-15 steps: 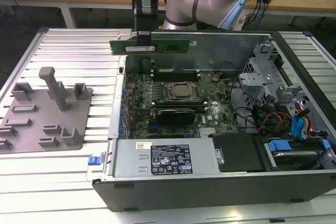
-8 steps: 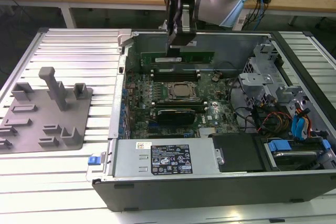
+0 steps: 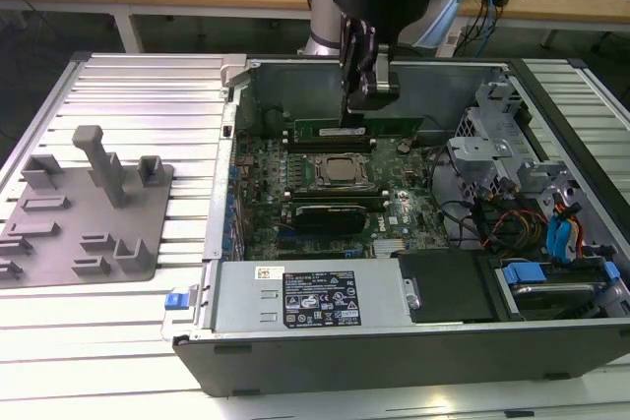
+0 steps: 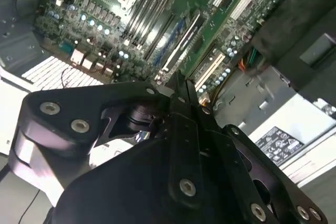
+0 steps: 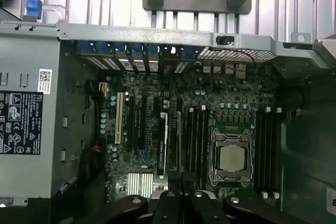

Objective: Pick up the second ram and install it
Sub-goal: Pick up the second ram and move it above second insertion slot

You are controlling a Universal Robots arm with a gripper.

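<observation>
Exterior view: hand (image 3: 356, 113) pressed together above ram (image 3: 394, 127), contact unclear, ram on edge just far of processor (image 3: 340, 172) in open case (image 3: 394, 341), both wrist views look down on the motherboard (image 5: 157, 129), grey tray (image 3: 59, 233) at the exterior view's left on ribbed bench (image 3: 128, 95), cluttered tables (image 3: 551, 2) far behind.

The second ram (image 3: 389, 128) is seen as a green strip at the far edge of the green, speckled motherboard (image 3: 266, 159), beneath the black gripper (image 3: 356, 117). The processor (image 3: 340, 171) is capped in silver. The tray (image 3: 59, 233) is plain grey, set on a white ribbed table (image 3: 138, 86). Blue tabs (image 3: 561, 238) are seen inside the dark grey case (image 3: 394, 351), whose label (image 3: 320, 299) is black and white.
</observation>
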